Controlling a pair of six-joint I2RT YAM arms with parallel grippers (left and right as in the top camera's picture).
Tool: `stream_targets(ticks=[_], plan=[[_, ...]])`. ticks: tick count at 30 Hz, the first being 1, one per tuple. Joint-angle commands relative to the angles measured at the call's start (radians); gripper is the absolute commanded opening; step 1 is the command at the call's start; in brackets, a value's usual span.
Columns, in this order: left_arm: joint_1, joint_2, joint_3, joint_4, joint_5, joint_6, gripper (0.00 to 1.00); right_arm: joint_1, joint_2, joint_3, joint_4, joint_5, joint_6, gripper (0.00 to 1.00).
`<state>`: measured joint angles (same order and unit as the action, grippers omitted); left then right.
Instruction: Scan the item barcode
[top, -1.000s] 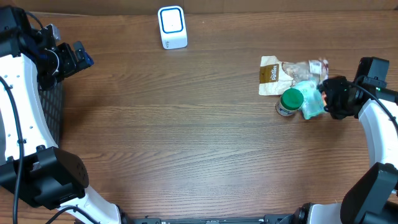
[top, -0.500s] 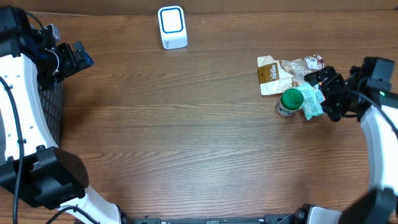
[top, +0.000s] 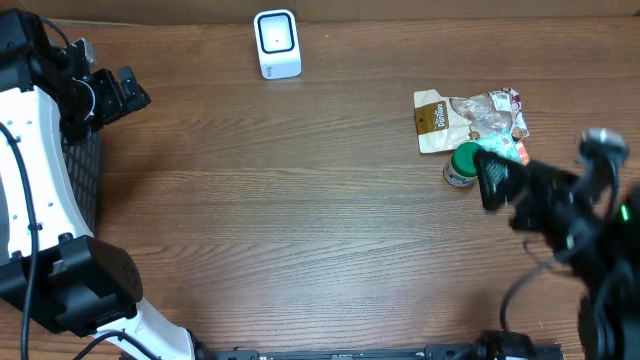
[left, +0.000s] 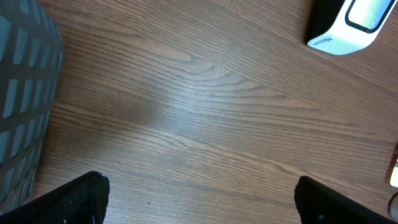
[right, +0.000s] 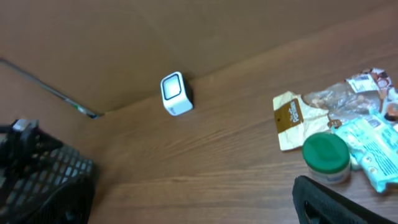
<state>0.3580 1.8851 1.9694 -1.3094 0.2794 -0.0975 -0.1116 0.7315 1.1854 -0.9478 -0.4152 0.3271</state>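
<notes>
The items lie at the right: a brown and clear snack bag (top: 468, 117) (right: 311, 109), a green-lidded jar (top: 465, 163) (right: 326, 157) and a teal packet (top: 512, 151) (right: 375, 146) next to the jar. A white scanner (top: 277, 43) (right: 174, 93) (left: 351, 25) stands at the table's back edge. My right gripper (top: 492, 180) (right: 205, 214) hovers open just in front of the jar, holding nothing; both of its fingers (right: 336, 202) show in the right wrist view. My left gripper (top: 127, 90) (left: 199, 205) stands open and empty at the far left, over bare wood.
A black mesh basket (top: 88, 170) (left: 22, 93) (right: 46, 180) sits at the left edge beside the left arm. A brown wall rises right behind the scanner.
The right gripper has let go of the teal packet, opened fully, and lifted back toward the front. The packet now lies by the jar. The left arm has not moved.
</notes>
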Motion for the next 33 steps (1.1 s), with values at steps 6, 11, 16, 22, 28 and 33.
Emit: stream_targets(ticks=[6, 11, 16, 22, 28, 33], plan=[[0.002, 0.01, -0.004, 0.002, 0.001, 0.005, 0.99, 0.006, -0.083, 0.013, -0.133, 0.061, -0.03, 1.0], [0.002, 0.01, -0.004, 0.002, 0.001, 0.005, 1.0, 0.006, -0.08, 0.012, -0.132, 0.081, -0.097, 1.0], [0.002, 0.01, -0.004, 0.002, 0.001, 0.005, 1.0, 0.006, -0.08, 0.002, -0.117, 0.082, -0.181, 1.0], [0.001, 0.01, -0.004, 0.002, 0.001, 0.005, 1.0, 0.013, -0.104, -0.146, 0.124, 0.092, -0.267, 1.0], [0.001, 0.01, -0.004, 0.002, 0.001, 0.005, 1.0, 0.035, -0.262, -0.455, 0.458, 0.124, -0.285, 1.0], [0.001, 0.01, -0.004, 0.002, 0.001, 0.005, 0.99, 0.08, -0.457, -0.729, 0.681, 0.198, -0.285, 1.0]])
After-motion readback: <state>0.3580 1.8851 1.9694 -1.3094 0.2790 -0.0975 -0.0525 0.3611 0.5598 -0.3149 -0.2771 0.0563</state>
